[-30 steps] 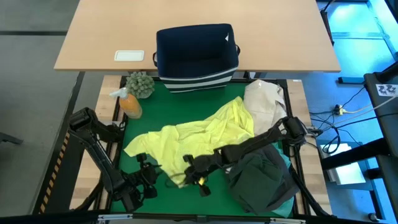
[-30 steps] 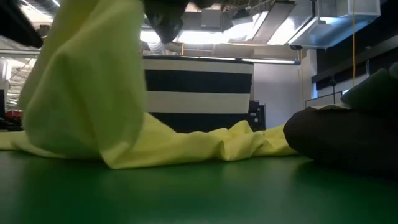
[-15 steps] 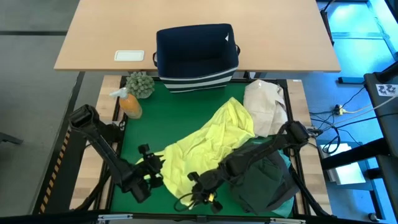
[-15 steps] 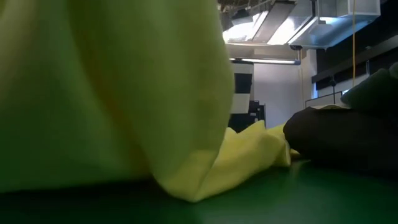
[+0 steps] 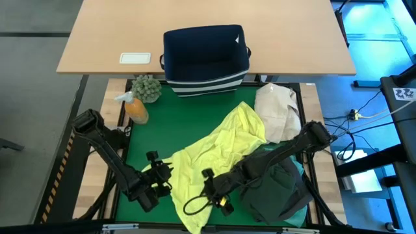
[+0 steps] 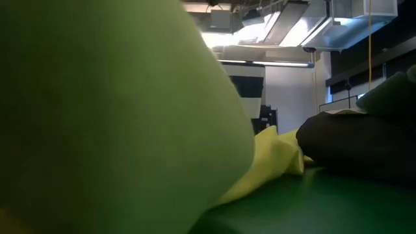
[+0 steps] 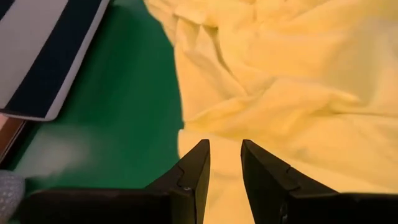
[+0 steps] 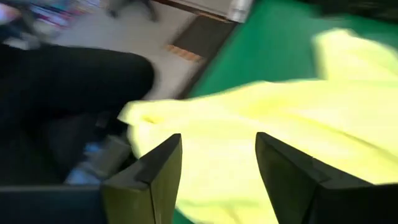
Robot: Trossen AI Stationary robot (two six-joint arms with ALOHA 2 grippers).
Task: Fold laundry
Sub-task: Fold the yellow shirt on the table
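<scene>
The bright yellow-green shirt (image 5: 221,146) lies crumpled on the green mat (image 5: 162,123), running from the far right toward the near edge. Its near end (image 5: 190,220) fills most of the low view (image 6: 117,117). My left gripper (image 5: 162,174) stands at the shirt's left edge (image 7: 181,140), its fingers a little apart over the cloth. My right gripper (image 5: 209,190) hangs open above the shirt's near part (image 8: 280,118), with nothing between its fingers. A heap of dark garments (image 5: 276,192) rests on the mat at the near right. My left gripper comes at the shirt's left edge slanting down from the table's near left. Its fingertips (image 7: 200,152) stand over the cloth; whether they touch it I cannot tell.
A navy bin with a striped base (image 5: 207,58) stands at the mat's far edge. A cream-beige bundle (image 5: 276,110) lies at the far right. An orange bottle (image 5: 135,109) and a small plant (image 5: 147,88) stand at the far left. Bare mat shows at the left.
My right gripper drew the shirt's left part toward the near edge, then let go. The shirt's left part has left the mat's left side and its end now lies at the near edge. My left gripper shifted slightly toward the shirt.
</scene>
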